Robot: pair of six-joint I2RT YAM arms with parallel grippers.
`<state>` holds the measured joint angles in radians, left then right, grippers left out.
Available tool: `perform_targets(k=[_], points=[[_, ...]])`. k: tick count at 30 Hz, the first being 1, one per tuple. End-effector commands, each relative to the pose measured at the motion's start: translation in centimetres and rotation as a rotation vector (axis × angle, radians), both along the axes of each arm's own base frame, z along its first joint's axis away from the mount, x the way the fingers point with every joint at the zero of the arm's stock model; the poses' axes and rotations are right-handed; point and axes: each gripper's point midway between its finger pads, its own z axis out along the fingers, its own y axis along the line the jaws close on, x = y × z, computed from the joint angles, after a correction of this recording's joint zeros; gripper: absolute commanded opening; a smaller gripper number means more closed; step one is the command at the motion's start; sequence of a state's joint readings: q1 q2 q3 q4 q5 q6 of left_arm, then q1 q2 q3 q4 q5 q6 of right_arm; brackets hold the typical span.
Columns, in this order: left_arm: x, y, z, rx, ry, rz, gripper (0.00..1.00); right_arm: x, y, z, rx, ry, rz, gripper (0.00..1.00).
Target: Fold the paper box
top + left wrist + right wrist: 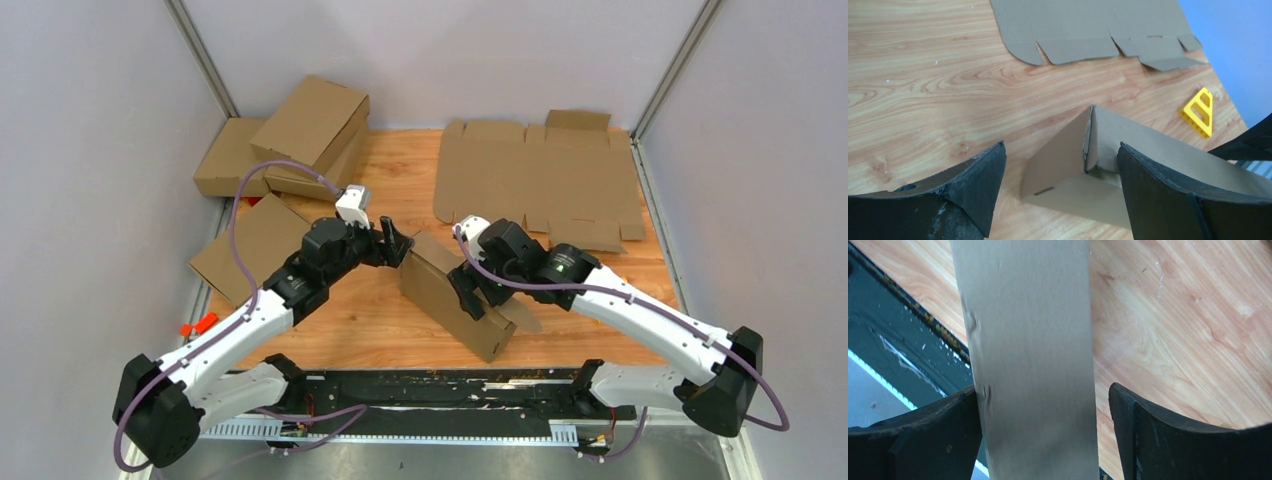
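Cardboard paper box (445, 300) tilts between the wide-open left claw (398, 243) and right claw (472, 290), flat sheet (535, 180) beyond.

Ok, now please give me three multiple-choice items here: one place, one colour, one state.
1. Where on the table does the flat cardboard sheet lie? A far right; B near left; C near middle.
2. What colour is the small triangular piece? A red; B yellow; C green.
3. How do the right jaws stand around the paper box? A open; B shut tight; C hidden.
Answers: 1 A, it lies by the far right edge. 2 B, seen in the left wrist view. 3 A, a gap shows beside one jaw.
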<state>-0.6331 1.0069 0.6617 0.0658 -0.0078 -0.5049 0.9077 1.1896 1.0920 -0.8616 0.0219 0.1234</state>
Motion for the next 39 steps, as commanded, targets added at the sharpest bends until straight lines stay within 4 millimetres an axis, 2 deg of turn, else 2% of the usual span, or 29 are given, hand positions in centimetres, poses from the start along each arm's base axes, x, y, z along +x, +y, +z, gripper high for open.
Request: perform_targets(k=[1, 3, 7, 9, 12, 16, 18, 21, 24, 27, 29, 31, 35, 39], points=[[-0.9, 0.6, 2.9, 0.083, -0.042, -0.052, 0.92, -1.8, -1.3, 0.2, -0.007, 0.0, 0.083, 0.86], [-1.2, 0.3, 4.9, 0.103, -0.062, -0.093, 0.99, -2.0, -1.6, 0.4, -0.014, -0.005, 0.096, 0.85], [-2.4, -1.0, 7.1, 0.134, -0.139, -0.242, 1.0, -2.3, -2.0, 0.6, -0.026, -0.003, 0.104, 0.84], [-2.9, -1.8, 7.7, 0.147, -0.202, -0.324, 1.0, -2.3, -2.4, 0.8, -0.039, 0.006, 0.077, 0.87], [-3.8, -4.1, 7.7, 0.142, -0.287, -0.5, 0.99, -2.2, -3.5, 1.2, -0.071, 0.004, 0.027, 0.89], [-4.5, -6.9, 8.5, 0.112, -0.392, -0.692, 0.96, -2.8, -4.3, 2.1, -0.066, 0.001, 0.02, 0.85], [-3.8, -7.8, 7.7, 0.123, -0.421, -0.724, 0.97, -2.9, -4.6, 2.2, -0.067, 0.005, 0.01, 0.82], [-3.7, -9.3, 5.4, 0.159, -0.407, -0.859, 0.98, -2.8, -4.8, 2.7, -0.078, -0.001, 0.004, 0.79], [-4.3, -10.4, 3.1, 0.162, -0.334, -0.993, 0.97, -2.6, -4.8, 2.9, -0.083, -0.016, 0.016, 0.77], [-5.6, -10.5, 1.4, 0.146, -0.251, -1.093, 0.91, -1.9, -5.0, 2.7, -0.114, -0.041, 0.013, 0.72], [-6.0, -10.3, 1.0, 0.144, -0.242, -1.101, 0.88, -1.1, -5.0, 2.7, -0.131, -0.068, -0.009, 0.71], [-6.2, -9.9, 1.6, 0.142, -0.283, -1.069, 0.88, -0.2, -4.7, 2.9, -0.124, -0.098, -0.034, 0.7], [-6.3, -9.3, 2.6, 0.137, -0.32, -1.001, 0.91, 1.1, -3.2, 3.9, -0.082, -0.145, -0.03, 0.67], [-6.5, -9.1, 2.7, 0.141, -0.282, -0.989, 0.94, 2.1, -2.7, 3.8, -0.113, -0.166, -0.014, 0.67]])
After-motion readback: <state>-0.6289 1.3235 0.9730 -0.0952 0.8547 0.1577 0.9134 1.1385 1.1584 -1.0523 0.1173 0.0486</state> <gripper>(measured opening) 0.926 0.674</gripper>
